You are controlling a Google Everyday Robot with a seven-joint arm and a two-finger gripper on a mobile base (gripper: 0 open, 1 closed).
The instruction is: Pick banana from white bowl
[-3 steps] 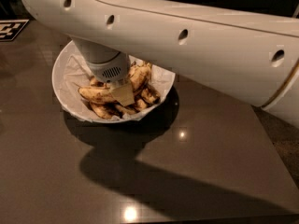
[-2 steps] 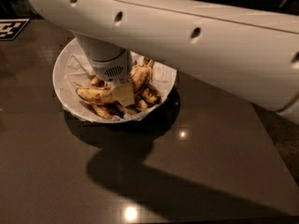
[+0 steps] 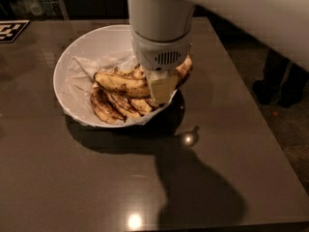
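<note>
- Over on the far left, a black-and-white marker tag (image 3: 11,30) sits flat on the back corner of the dark brown tabletop (image 3: 63,182). Something pale stands behind it, too blurry to call.
- Moving right, the white bowl (image 3: 62,66) sits on the back half of the tabletop, left of centre. It's big, round and deep, and lined with crumpled white paper (image 3: 79,81) that bunches up along the near and left inside wall.
- The banana (image 3: 120,83), the long curved one, is held up above the white bowl. It hangs crosswise above the pile, yellow with loads of brown-black spots. Its left end points at the paper and its right end comes out past the end effector.
- The shorter bananas (image 3: 110,106) are packed below and in front of it, toward the near rim, also heavily spotted. The long one's other end peeks out to the right of the wrist housing.
- The end effector (image 3: 161,94) is raised above the right side of the bowl, and its cream-coloured tip is right against the long banana's middle. It's gripping the banana, but honestly can't tell if it's wide or narrow, since the housing blocks that part.
- Above it is a grey-white wrist with a little vent grille, and the fat white arm (image 3: 241,13) fills the top right corner.
- A big shadow (image 3: 198,192) of the arm falls across the near right part of the tabletop, with a couple of light glints next to it.
- Far right, past the table edge, there's floor and some dark shapes I can't make out.
</note>
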